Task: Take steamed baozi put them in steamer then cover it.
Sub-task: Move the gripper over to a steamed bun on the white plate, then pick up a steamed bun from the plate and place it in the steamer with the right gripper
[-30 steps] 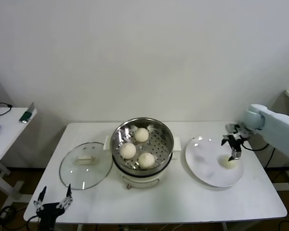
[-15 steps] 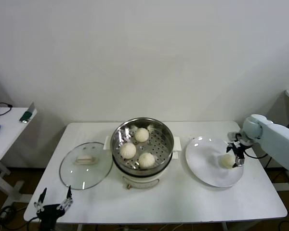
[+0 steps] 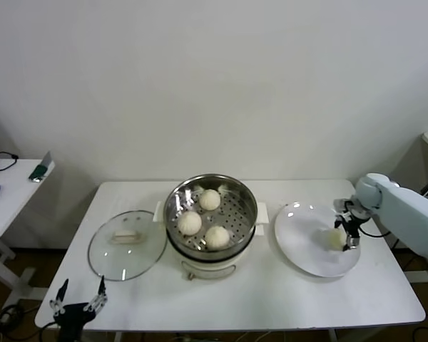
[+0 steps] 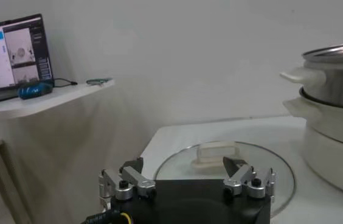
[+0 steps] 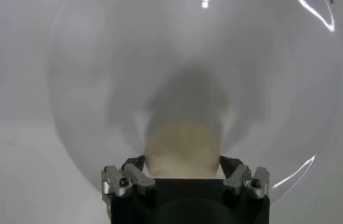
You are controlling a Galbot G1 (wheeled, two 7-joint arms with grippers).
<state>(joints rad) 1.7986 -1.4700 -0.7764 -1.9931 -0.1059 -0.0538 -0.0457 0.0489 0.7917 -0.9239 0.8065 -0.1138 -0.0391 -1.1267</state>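
Baozi: 4 (3 in steamer).

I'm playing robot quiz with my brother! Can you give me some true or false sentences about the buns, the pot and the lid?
1. Three cream-white round buns sit inside the shiny steel steamer pot. True.
2. The round clear glass lid covers the steamer pot. False: it lies flat on the white table, on the pot's left.
3. The right gripper is at the last bun on the flat white plate. True.
4. The plate holds two buns. False: only one.
5. The left gripper holds the lid. False: it hangs open near the table's front edge.
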